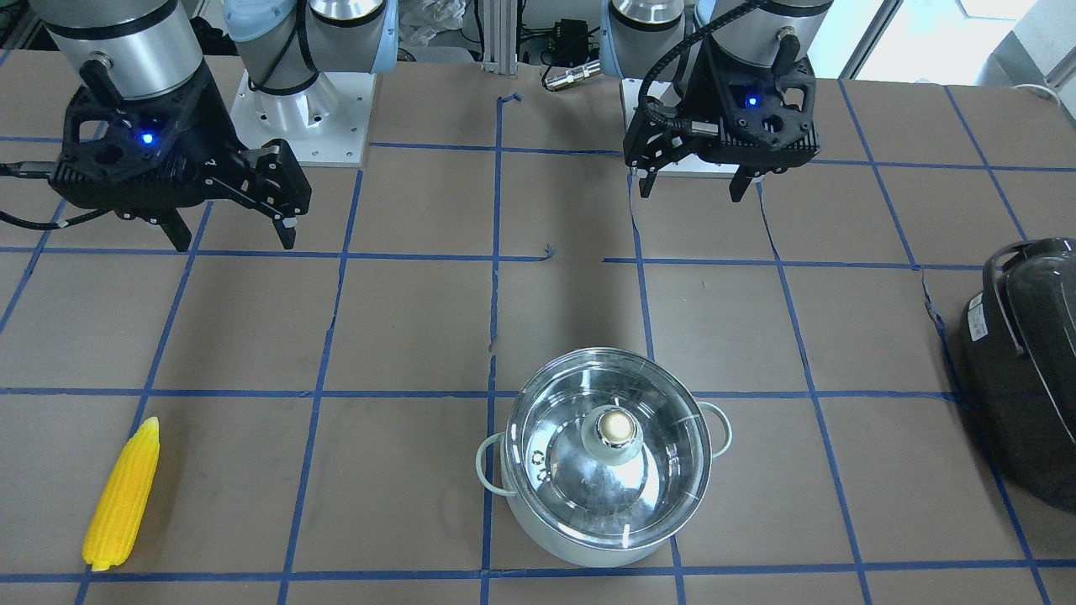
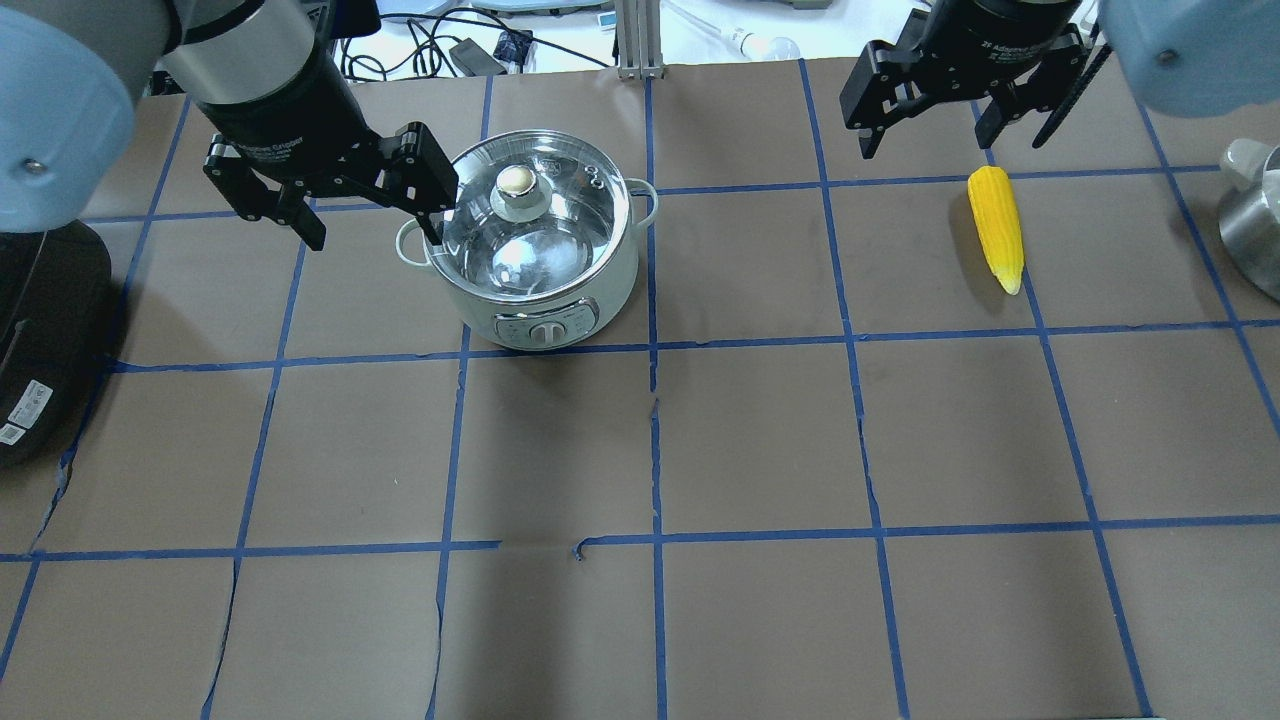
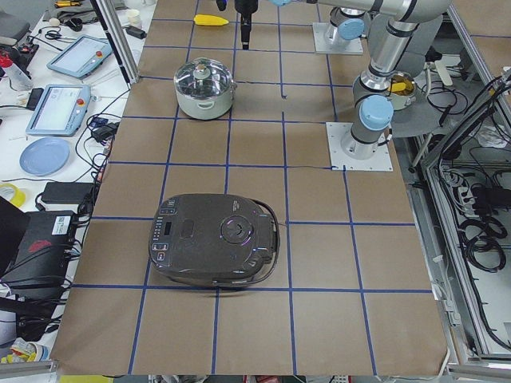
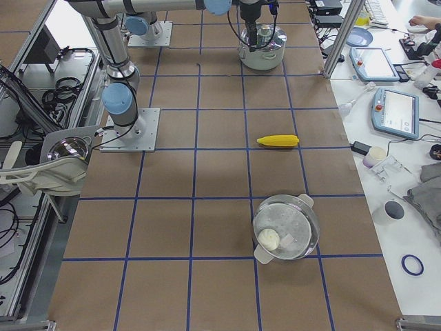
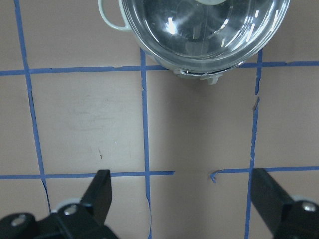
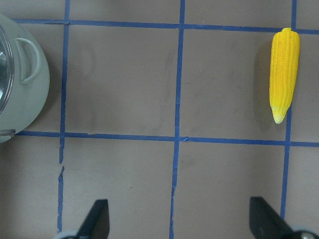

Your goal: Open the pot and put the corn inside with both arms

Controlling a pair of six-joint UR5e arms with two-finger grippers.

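The steel pot (image 2: 560, 290) stands with its glass lid (image 2: 520, 235) and cream-coloured knob on; it also shows in the front view (image 1: 588, 538) and at the top of the left wrist view (image 5: 199, 35). The yellow corn (image 2: 997, 228) lies flat on the paper to the robot's right, also in the front view (image 1: 122, 496) and the right wrist view (image 6: 284, 74). My left gripper (image 2: 372, 225) is open and empty, raised beside the pot's left handle. My right gripper (image 2: 925, 140) is open and empty, raised just beyond the corn's blunt end.
A big black domed appliance (image 1: 1025, 378) sits at the table's left end. A second steel pot (image 4: 286, 227) stands at the table's right end, past the corn. Blue tape lines grid the brown paper.
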